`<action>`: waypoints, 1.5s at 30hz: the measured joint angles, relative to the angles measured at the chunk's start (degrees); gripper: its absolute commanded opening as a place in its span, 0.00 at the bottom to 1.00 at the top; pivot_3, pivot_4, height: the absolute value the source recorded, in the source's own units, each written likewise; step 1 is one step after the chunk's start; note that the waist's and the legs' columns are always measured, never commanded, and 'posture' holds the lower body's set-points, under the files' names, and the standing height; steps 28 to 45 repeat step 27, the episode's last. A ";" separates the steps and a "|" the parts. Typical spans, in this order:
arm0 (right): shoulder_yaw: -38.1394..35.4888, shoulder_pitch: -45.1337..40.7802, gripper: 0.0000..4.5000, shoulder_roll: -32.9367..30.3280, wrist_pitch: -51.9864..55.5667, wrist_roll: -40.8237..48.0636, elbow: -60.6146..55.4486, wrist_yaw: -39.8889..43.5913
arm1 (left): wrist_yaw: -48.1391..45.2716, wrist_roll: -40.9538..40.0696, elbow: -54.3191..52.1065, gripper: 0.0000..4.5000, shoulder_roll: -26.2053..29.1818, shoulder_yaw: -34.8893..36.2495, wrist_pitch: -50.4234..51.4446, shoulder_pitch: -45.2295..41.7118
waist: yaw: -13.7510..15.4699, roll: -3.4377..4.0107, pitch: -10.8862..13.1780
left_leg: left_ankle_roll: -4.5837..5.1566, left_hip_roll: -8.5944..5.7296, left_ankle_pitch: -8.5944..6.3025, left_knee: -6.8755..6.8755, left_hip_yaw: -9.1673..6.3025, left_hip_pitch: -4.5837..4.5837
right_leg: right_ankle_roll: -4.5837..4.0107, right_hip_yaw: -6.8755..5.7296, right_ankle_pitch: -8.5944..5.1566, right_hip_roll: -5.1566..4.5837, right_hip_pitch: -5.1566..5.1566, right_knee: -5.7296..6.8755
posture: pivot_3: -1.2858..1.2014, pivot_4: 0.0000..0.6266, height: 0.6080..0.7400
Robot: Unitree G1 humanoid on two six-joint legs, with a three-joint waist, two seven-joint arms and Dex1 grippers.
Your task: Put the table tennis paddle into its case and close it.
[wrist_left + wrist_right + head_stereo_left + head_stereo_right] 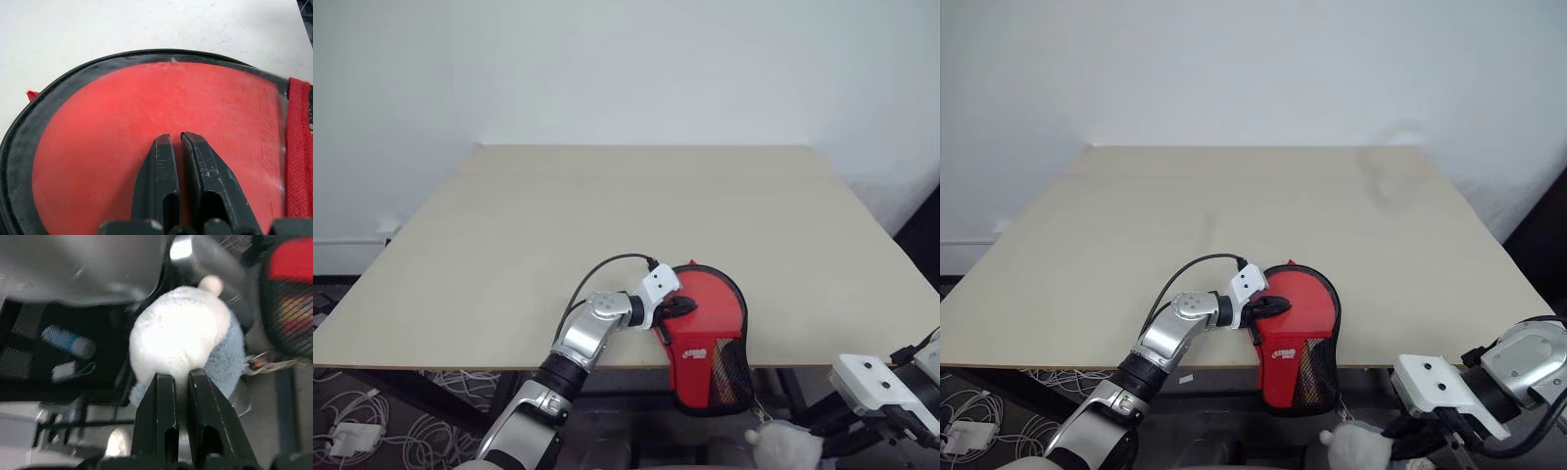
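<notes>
The case (705, 333) lies at the table's (509, 245) near edge, its narrow mesh end hanging over that edge, long axis running from the edge toward the far side. Left pincer (677, 305), jaws together, rests on its red round part. Right pincer (182, 382), off the table's near right corner, nearly together, pinches a white-grey plush lump (181, 338). Left arm is nearer.

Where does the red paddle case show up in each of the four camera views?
Left eye view: the case overhangs the table's near edge, right of centre.
Right eye view: same spot, nearer centre.
Left wrist view: red face under the fingers.
Right wrist view: mesh end, one corner.
Shared landmark: the mesh pocket.
</notes>
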 measured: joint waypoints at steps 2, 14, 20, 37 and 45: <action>0.88 -3.46 0.32 0.23 1.92 1.29 0.72 -1.15 | 0.12 -0.01 -0.01 0.06 0.00 0.20 0.05 -0.06 | 0.01 -0.01 0.01 | -0.01 0.00 -0.01 -0.01 0.00 0.03 | 0.00 0.00 0.00 -0.02 0.02 -0.01 | 0.52 0.00 1.00; 5.77 -30.54 1.00 12.18 14.82 9.37 13.24 -12.26 | -0.29 -5.83 -8.80 0.51 7.08 9.56 10.67 1.11 | -0.54 -0.24 0.30 | 0.00 0.09 0.01 0.01 -0.05 -0.45 | -0.04 -0.01 0.04 0.08 -0.53 0.10 | 0.52 0.00 1.00; 6.96 -38.51 1.00 22.83 18.30 8.35 20.22 -24.80 | 1.71 -13.35 -15.11 0.95 13.94 23.74 14.61 0.65 | -0.37 -0.34 0.36 | 0.29 0.03 0.15 -0.12 -0.10 -0.70 | -0.17 0.20 0.34 0.04 -0.86 0.11 | 0.52 0.00 1.00; 7.97 -42.21 1.00 33.12 19.88 5.76 26.07 -36.46 | 7.35 -16.36 -15.51 0.99 24.37 40.82 14.30 4.42 | -0.76 -0.27 0.36 | 0.29 0.03 0.17 -0.27 0.13 -0.51 | -0.21 0.29 0.35 0.08 -0.83 0.13 | 0.52 0.00 1.00; 7.97 -42.21 1.00 33.12 19.88 5.76 26.07 -36.46 | 7.35 -16.36 -15.51 0.99 24.37 40.82 14.30 4.42 | -0.76 -0.27 0.36 | 0.29 0.03 0.17 -0.27 0.13 -0.51 | -0.21 0.29 0.35 0.08 -0.83 0.13 | 0.52 0.00 1.00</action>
